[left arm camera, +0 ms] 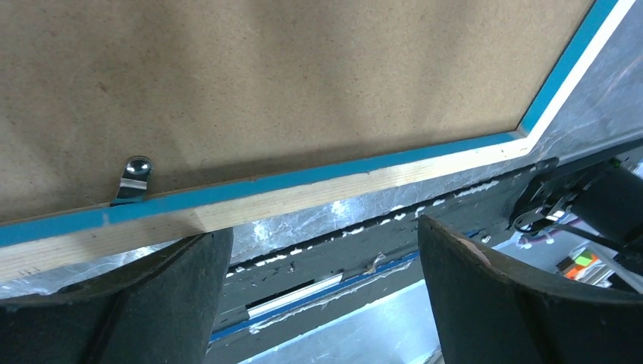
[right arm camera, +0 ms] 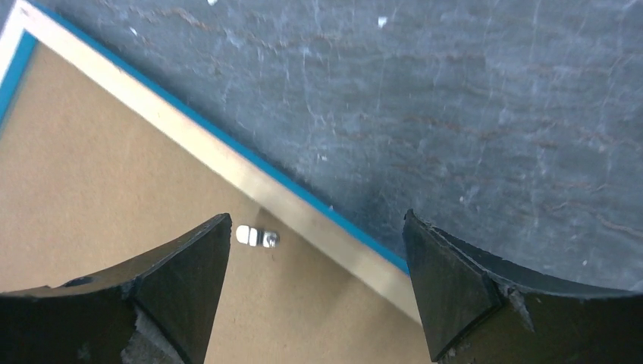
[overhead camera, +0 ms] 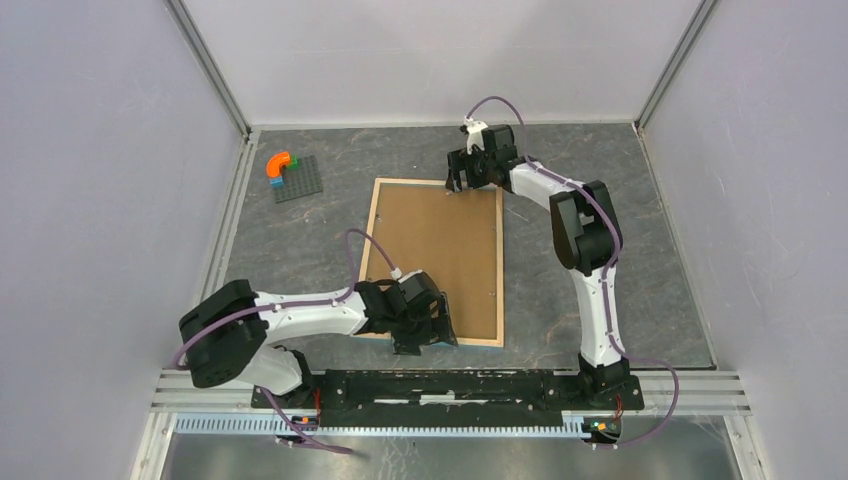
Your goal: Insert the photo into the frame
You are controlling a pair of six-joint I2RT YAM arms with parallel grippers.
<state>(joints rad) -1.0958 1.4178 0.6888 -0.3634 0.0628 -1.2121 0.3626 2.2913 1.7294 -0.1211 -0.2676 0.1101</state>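
The frame (overhead camera: pixel 369 246) lies face down in the middle of the table, light wood rim up, blue on its edges. A plain brown backing board (overhead camera: pixel 433 260) fills it. The photo is hidden. My left gripper (overhead camera: pixel 425 335) is open at the frame's near edge; in the left wrist view (left arm camera: pixel 322 284) the frame rim (left arm camera: pixel 303 193) and a metal tab (left arm camera: pixel 135 180) lie just beyond its fingertips. My right gripper (overhead camera: pixel 455 180) is open over the frame's far edge; in the right wrist view (right arm camera: pixel 315 265) it straddles the rim (right arm camera: pixel 227 163), a metal tab (right arm camera: pixel 258 236) between its fingers.
A dark grey baseplate (overhead camera: pixel 297 180) with an orange, blue and green brick piece (overhead camera: pixel 279 166) lies at the back left. The arms' mounting rail (overhead camera: pixel 450 388) runs along the near edge. Grey walls close in both sides and the back.
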